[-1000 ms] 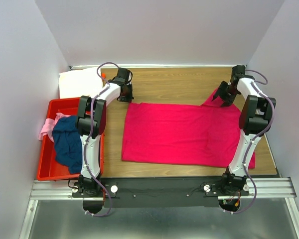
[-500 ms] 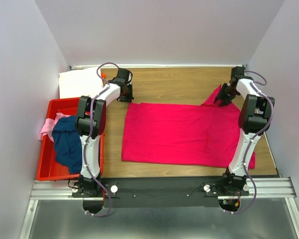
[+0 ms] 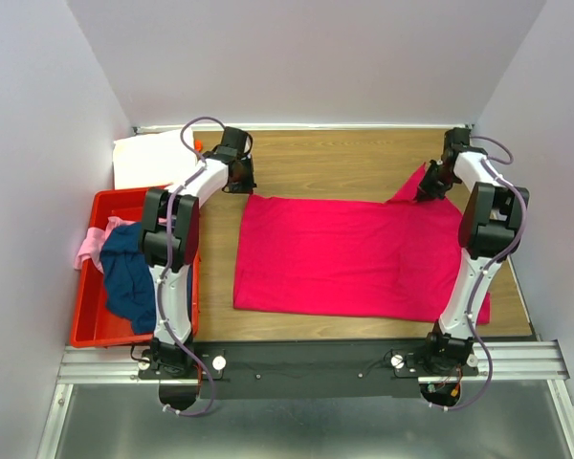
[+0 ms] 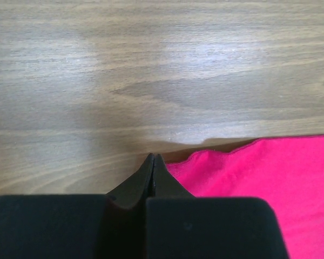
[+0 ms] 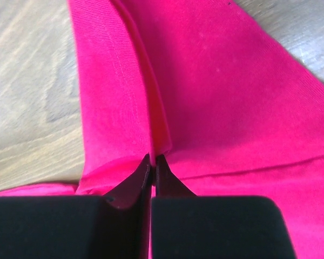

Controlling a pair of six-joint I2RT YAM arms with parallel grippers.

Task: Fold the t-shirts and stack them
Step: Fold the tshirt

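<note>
My right jaws pinch the far-right sleeve [image 3: 408, 191] of the magenta t-shirt [image 3: 344, 253], which lies lengthwise left-right, while my left jaws sit clenched on its far-left corner.

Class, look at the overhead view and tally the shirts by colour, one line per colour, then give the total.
Magenta shirt: 1
Navy shirt: 1
Pale pink shirt: 1
White shirt: 1
Total: 4

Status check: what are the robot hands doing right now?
Left gripper shut on magenta t-shirt corner. Right gripper shut on its sleeve fold. Red bin off to the side, nothing blocking.
</note>
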